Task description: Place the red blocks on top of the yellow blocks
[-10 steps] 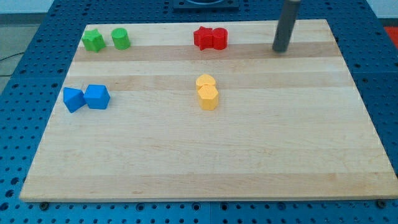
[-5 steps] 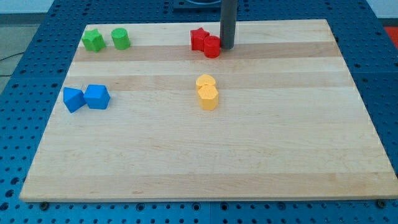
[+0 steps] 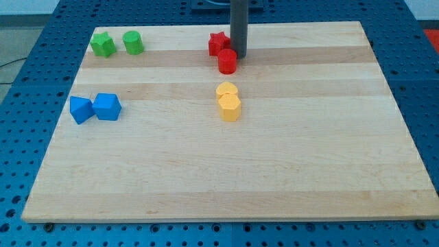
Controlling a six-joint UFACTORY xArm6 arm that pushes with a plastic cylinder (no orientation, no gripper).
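Two red blocks sit near the top middle of the wooden board (image 3: 322, 158): a red star (image 3: 217, 43) and a red cylinder (image 3: 227, 62) just below and right of it. My tip (image 3: 238, 55) stands against the cylinder's upper right side, right of the star. Two yellow blocks lie below them near the board's centre, a yellow half-round piece (image 3: 226, 89) touching a yellow hexagon (image 3: 230, 107). The red cylinder is a short gap above the yellow pair, apart from it.
A green star-like block (image 3: 103, 45) and a green cylinder (image 3: 133, 42) sit at the top left. Two blue blocks, a wedge-like one (image 3: 81, 109) and a cube-like one (image 3: 108, 106), lie at the left edge.
My tip swept from the top right leftward to the red blocks. It pushed the red cylinder down and left, away from the star and toward the yellow pair.
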